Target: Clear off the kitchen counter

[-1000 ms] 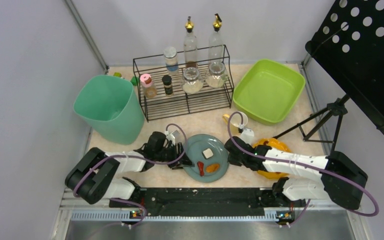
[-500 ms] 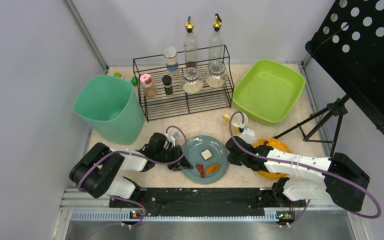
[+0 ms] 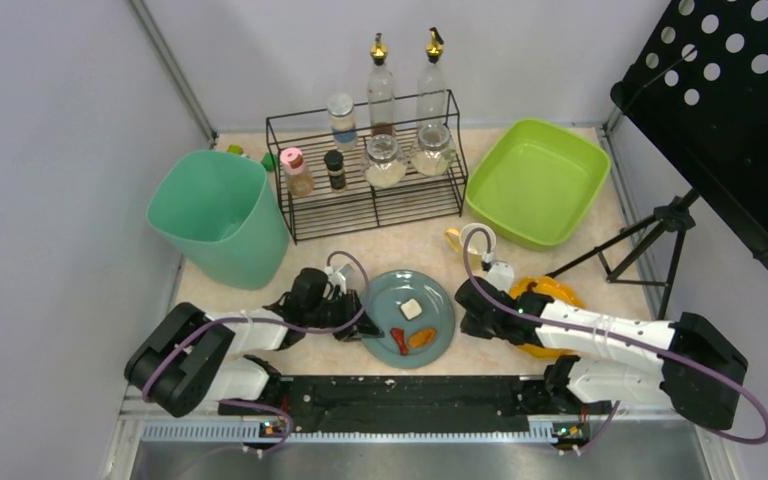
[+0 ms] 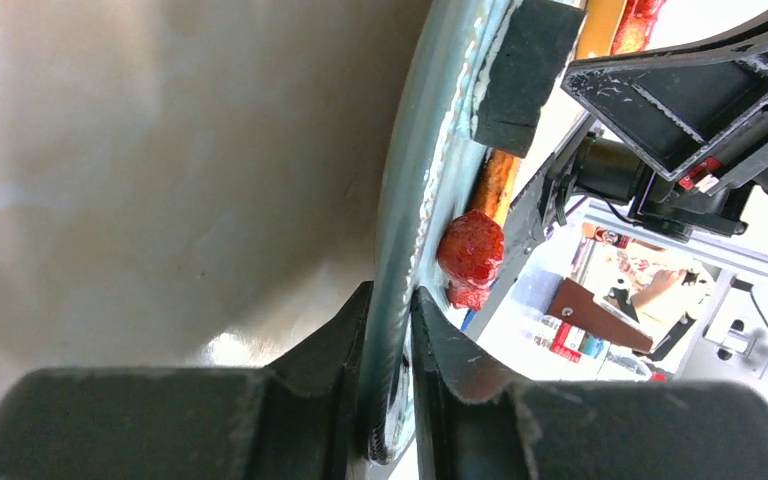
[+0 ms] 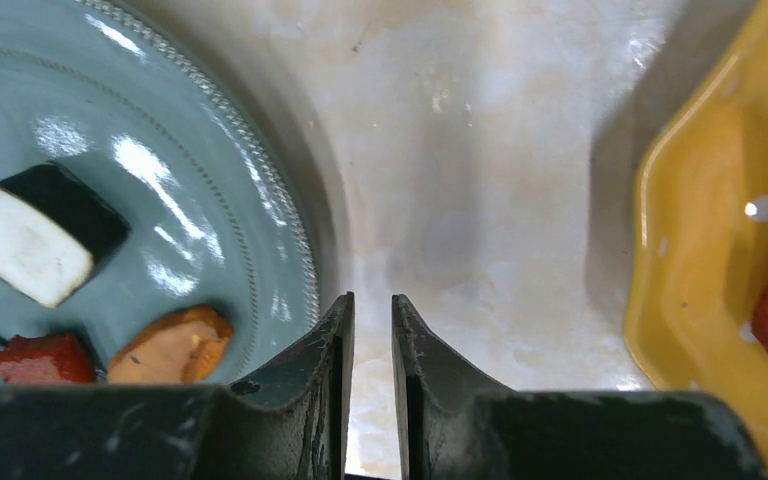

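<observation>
Kitchen counter (image 3: 410, 245): hard, flat, speckled beige slab filling the middle of the scene. It is fixed and not a thing to be gripped.

The item in hand is the blue-grey plate (image 3: 385, 303), at near centre of the counter. It is stiff and glazed, likely slippery and breakable. It carries three loose scraps (image 5: 35, 235) that may slide if it tips. The best hold is the thin rim.

- **Left gripper** (image 4: 388, 300): clamped on the plate's left rim.
- **Right gripper** (image 5: 370, 310): fingers a narrow slit apart, empty, just right of the plate's right rim.

The yellow bowl (image 3: 550, 290) is largely covered by the right arm, so its contents are unclear. Whether the plate is lifted cannot be told.
</observation>
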